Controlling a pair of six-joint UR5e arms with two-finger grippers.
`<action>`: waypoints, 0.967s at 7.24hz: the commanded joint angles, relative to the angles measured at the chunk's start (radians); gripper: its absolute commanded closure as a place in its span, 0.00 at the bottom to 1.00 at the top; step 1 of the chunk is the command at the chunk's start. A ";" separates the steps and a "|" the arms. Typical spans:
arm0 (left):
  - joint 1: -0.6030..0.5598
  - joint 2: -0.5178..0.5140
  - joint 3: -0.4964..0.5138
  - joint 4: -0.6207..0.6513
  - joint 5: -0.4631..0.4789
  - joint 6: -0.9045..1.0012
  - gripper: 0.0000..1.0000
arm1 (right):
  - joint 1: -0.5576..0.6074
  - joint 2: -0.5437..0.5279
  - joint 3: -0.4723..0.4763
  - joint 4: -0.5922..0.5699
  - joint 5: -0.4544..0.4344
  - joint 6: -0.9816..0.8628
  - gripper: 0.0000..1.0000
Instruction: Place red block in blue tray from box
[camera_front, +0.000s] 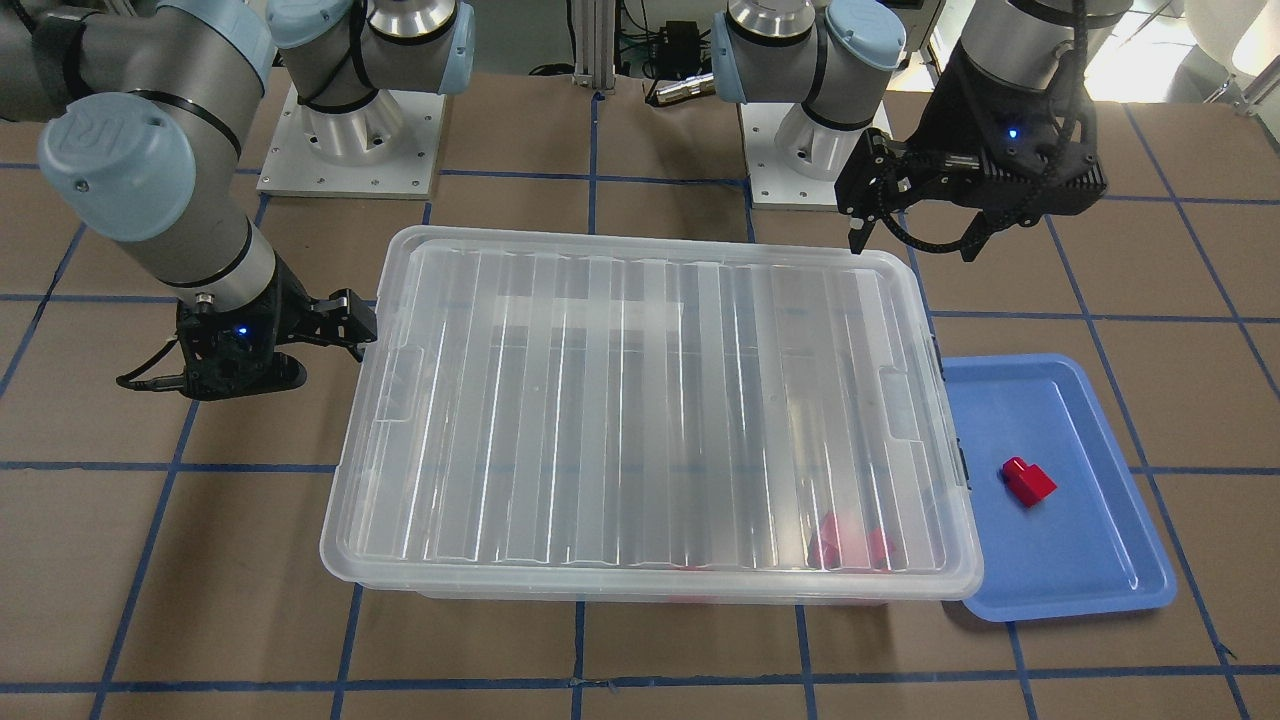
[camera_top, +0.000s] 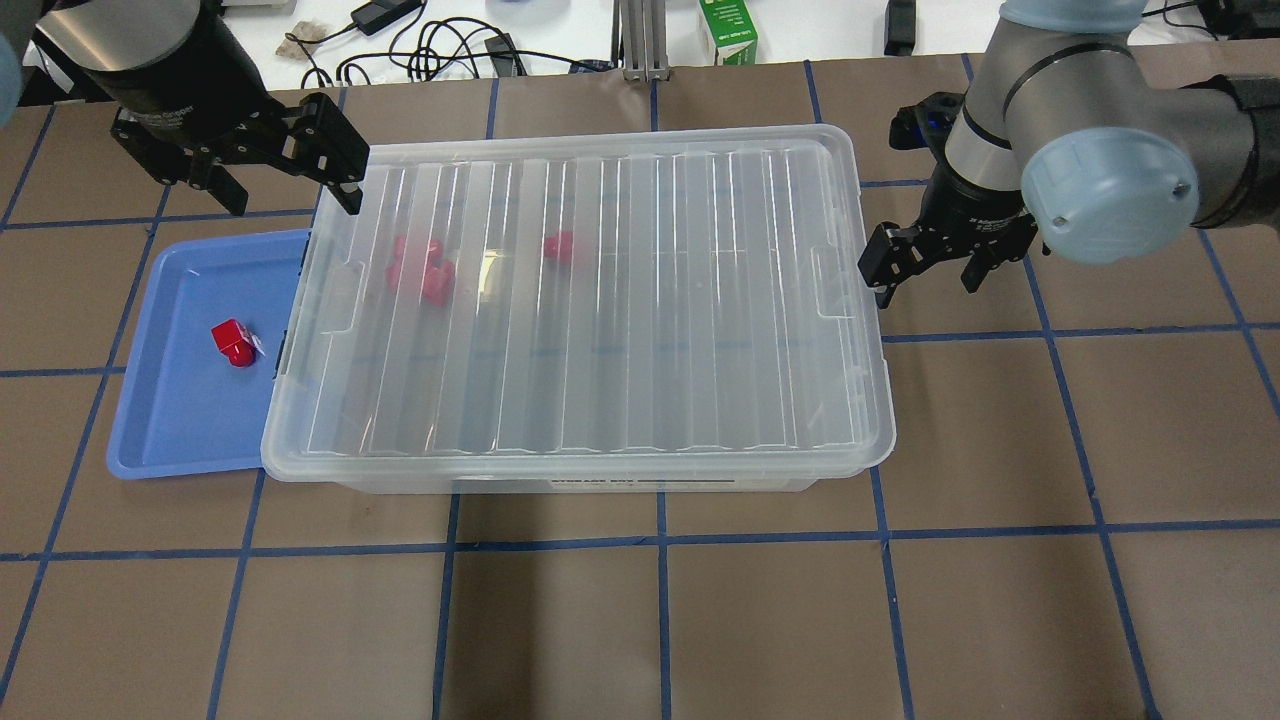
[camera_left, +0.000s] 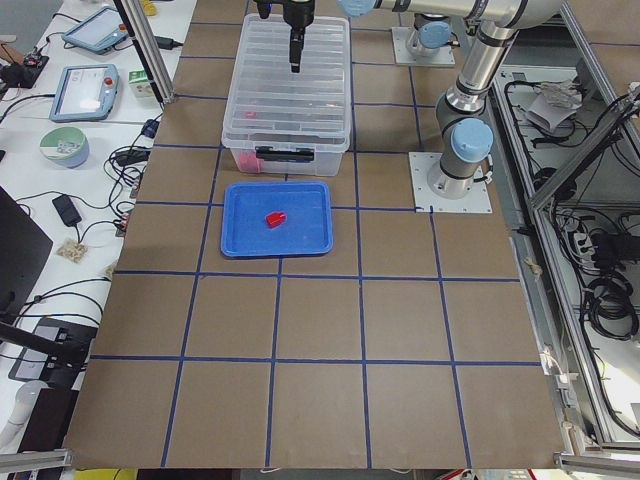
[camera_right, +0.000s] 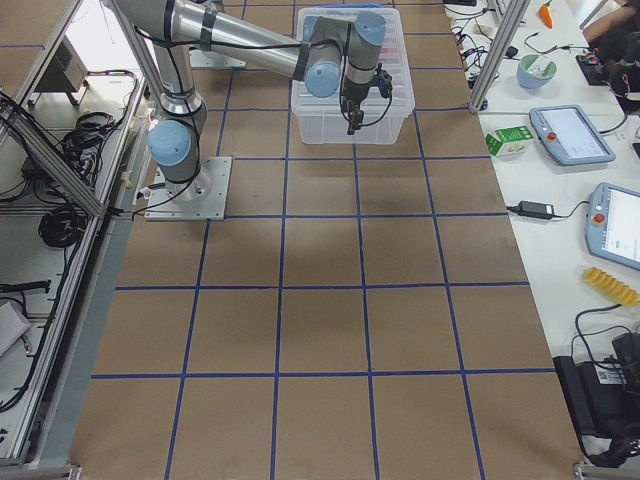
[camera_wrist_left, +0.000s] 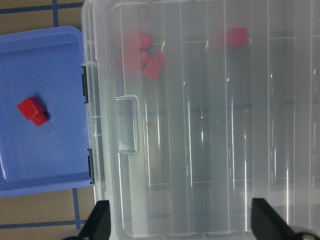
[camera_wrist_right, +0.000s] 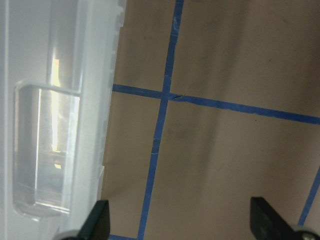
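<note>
In the blue tray (camera_top: 170, 420) lies the red block (camera_top: 233, 342). Your left end effector (camera_top: 290, 192) hangs wide and empty over the tray-side end of the lidded box (camera_top: 600, 320). The right end effector (camera_top: 925, 285), equally wide, hangs beside the other end. Raise both straight up so you miss the lid.

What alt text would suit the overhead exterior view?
A single red block lies in the blue tray beside the lidded clear box, where other red blocks show inside. The left end effector and right end effector hang open at its ends.
</note>
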 joint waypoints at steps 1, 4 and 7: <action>-0.001 -0.010 -0.001 0.003 0.002 0.000 0.00 | -0.001 -0.033 -0.076 0.030 -0.011 -0.002 0.00; -0.001 -0.019 0.000 0.001 0.007 0.018 0.00 | 0.069 -0.238 -0.129 0.162 0.010 0.230 0.00; -0.002 -0.011 0.002 -0.007 0.011 -0.006 0.00 | 0.103 -0.253 -0.106 0.159 0.012 0.249 0.00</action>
